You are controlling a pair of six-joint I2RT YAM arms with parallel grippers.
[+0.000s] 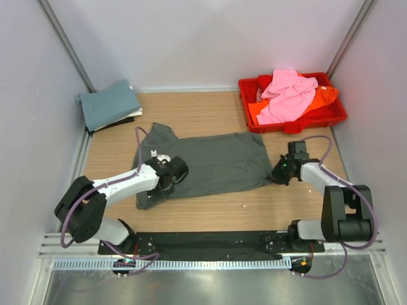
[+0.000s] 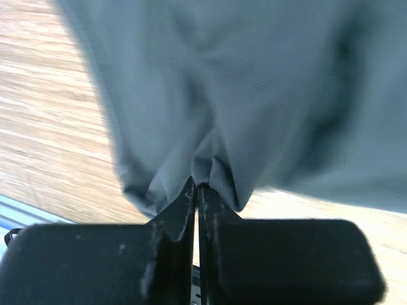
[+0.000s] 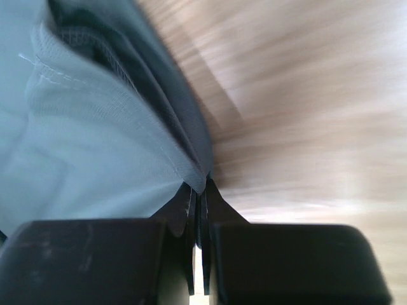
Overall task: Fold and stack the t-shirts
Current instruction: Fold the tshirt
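Your left gripper [image 2: 197, 185] is clenched on a small pucker of the dark grey short-sleeved cloth t-shirt [image 1: 216, 162], near its left end on the side closest to you. Your right gripper [image 3: 202, 185] is pinched tight on the shirt's right edge, where the right wrist view shows several layers meeting at the fingertips. The shirt lies spread crosswise on the pale wooden table [image 1: 210, 213], between the two arms.

Watch three things from here:

- **Grip depth:** both grips look shallow, with only a little cloth between the jaws. I judge a quick lift could pull the fabric free, more likely on the left.
- **Layers on the right:** you may hold only some of them. If so, the rest will sag and spoil the fold line.
- **Uneven travel:** if one arm moves ahead of the other, the shirt will twist or drag across the wood, and the loose sleeve at the far left may tuck under.

The folded dusty teal shirt [image 1: 109, 105] sits at the far left corner. The red plastic tray [image 1: 331, 115], holding the crumpled pink shirt [image 1: 286, 95] and orange shirt [image 1: 325, 95], is at the far right, almost touching the grey shirt.
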